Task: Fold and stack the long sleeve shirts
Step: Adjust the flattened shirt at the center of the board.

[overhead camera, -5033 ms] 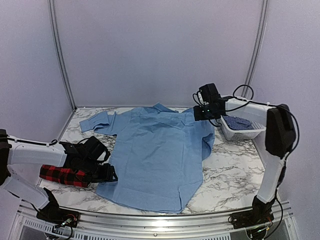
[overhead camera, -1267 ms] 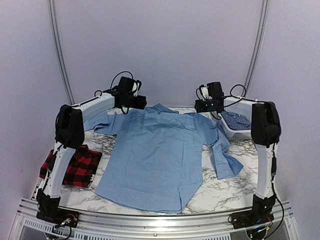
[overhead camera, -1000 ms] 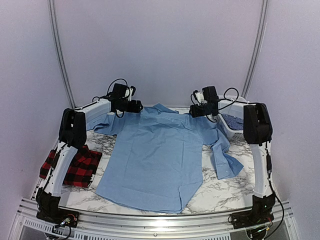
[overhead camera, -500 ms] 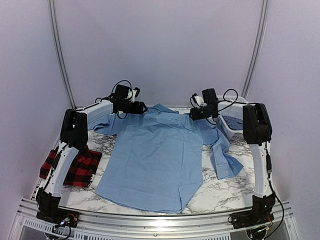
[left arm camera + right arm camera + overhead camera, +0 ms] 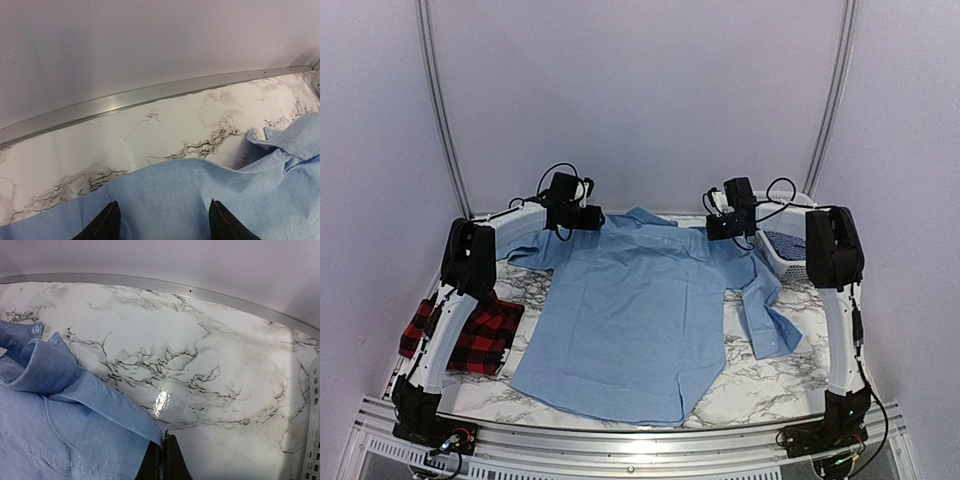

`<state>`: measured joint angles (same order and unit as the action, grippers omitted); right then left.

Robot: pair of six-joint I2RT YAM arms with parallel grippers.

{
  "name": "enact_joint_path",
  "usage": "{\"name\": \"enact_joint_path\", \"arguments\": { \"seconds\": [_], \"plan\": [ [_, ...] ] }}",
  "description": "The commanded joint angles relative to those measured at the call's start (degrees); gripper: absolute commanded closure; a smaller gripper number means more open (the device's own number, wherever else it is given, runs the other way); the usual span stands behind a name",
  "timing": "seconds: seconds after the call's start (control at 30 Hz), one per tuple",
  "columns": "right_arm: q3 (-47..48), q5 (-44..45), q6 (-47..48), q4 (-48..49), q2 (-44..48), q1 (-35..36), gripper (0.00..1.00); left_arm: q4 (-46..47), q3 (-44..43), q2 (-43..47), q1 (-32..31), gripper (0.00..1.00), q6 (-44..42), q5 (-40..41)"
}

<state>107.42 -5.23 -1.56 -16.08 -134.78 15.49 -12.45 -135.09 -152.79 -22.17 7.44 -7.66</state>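
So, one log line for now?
left hand: open over blue shirt shoulder | right hand: shut on other shoulder | plaid shirt: aside

A white basket (image 5: 786,263) holding blue patterned cloth (image 5: 790,243) sits at the marble table's (image 5: 790,355) far right corner

Overhead looks down; close wrist views share shirt (image 5: 630,320).
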Motion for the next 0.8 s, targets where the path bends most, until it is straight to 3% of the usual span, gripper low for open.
{"name": "enact_joint_path", "arguments": {
  "seconds": [0.0,0.23,0.57,0.7,0.77],
  "plan": [
    [0.13,7.42,-7.60,-2.07,2.40,0.16,1.00,-0.11,0.53,-0.69,0.37,0.39,1.20,5.57],
    [-9.62,11.29,-16.21,5.06,9.34,0.15,1.00,-0.81,0.17,-1.02,0.37,0.39,4.15,6.21],
    [-19.37,15.75,-20.04,12.91,16.85,0.16,1.00,-2.66,0.66,-1.11,1.23,0.39,7.35,6.28],
    [-17.33,13.72,-18.03,9.47,15.02,1.43,1.00,-3.10,1.49,-0.72,1.34,0.39,7.81,4.64],
    [-16.33,14.89,-14.68,8.07,14.46,3.42,0.83,-2.98,2.88,1.28,1.28,0.37,8.26,3.01]
  ]
}}
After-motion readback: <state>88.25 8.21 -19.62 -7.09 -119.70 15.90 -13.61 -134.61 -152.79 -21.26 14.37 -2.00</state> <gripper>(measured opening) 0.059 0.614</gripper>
